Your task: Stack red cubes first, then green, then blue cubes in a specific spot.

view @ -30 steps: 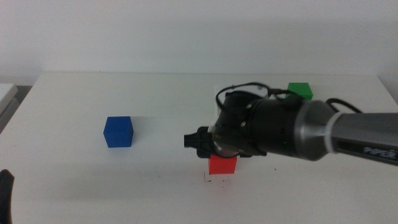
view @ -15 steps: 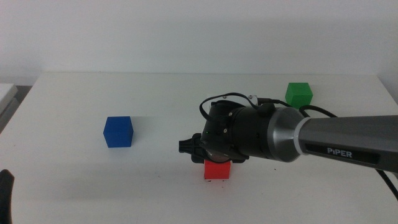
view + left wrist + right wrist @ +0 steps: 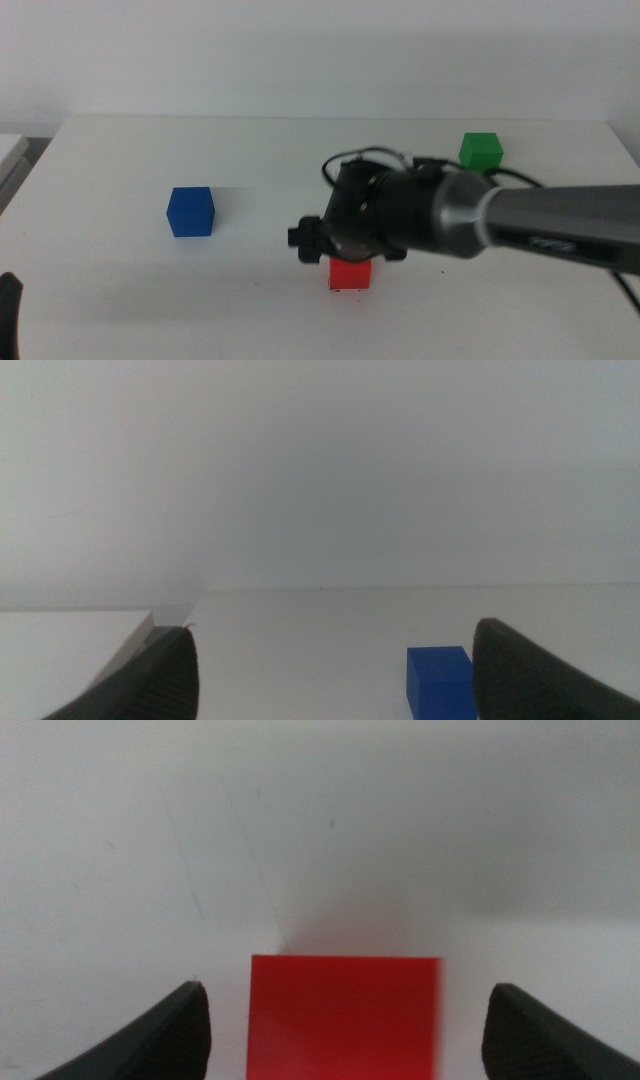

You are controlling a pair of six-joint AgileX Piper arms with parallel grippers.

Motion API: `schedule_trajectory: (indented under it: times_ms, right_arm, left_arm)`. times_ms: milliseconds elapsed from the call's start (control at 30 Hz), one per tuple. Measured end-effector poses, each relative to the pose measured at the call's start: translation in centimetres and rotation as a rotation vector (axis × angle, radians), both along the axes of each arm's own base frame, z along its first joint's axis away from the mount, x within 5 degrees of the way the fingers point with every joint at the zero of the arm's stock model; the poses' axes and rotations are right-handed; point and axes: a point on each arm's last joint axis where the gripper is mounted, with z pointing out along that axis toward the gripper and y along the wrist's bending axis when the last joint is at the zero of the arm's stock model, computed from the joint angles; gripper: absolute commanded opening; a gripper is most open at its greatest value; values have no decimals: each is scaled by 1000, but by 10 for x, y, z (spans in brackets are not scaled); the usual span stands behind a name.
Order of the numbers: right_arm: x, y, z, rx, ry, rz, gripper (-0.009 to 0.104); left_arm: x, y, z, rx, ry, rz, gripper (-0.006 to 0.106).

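Right gripper (image 3: pixel 345 1020) hangs over the red cube (image 3: pixel 351 274) on the table (image 3: pixel 120 200), jaws spread clear of it (apparently placed), green cube (image 3: pixel 480 149) and blue cube (image 3: pixel 190 211) unstacked; left gripper (image 3: pixel 335 670) waits, open.

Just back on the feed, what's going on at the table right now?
The right gripper is low over the red cube, jaws open to either side of it, not clamped. The green cube and blue cube sit apart, unstacked. The left gripper waits open at the table's left edge.
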Motion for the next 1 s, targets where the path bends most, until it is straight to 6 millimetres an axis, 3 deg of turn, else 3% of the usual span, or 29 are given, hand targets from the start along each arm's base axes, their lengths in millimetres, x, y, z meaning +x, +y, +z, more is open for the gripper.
schedule_trajectory:
  times_ms: [67, 167, 267, 333, 433, 600, 700, 867, 1000]
  right_arm:
    - [-2, -5, 22, -3, -26, 8, 93]
    - [1, -29, 71, -16, -103, 57, 93]
    - [18, -78, 119, -19, -154, 89, 93]
    - [36, -119, 134, -4, -136, 55, 93]
    - [61, -171, 135, 50, -82, -8, 93]
    - [90, -221, 132, 92, -94, -40, 93]
    - [107, -231, 131, 62, -111, -4, 93]
    - [136, -228, 128, 30, -121, 48, 93]
    - [164, -224, 109, 21, -58, 51, 93]
  left_arm:
    - [0, 0, 0, 0, 0, 0, 94]
    - [0, 0, 0, 2, 0, 0, 94]
    - [0, 0, 0, 2, 0, 0, 94]
    - [0, 0, 0, 2, 0, 0, 94]
    - [0, 0, 0, 2, 0, 0, 94]
    - [0, 0, 0, 2, 0, 0, 94]
    - [0, 0, 0, 2, 0, 0, 94]
    - [0, 0, 0, 2, 0, 0, 94]
    - [0, 0, 0, 2, -2, 0, 94]
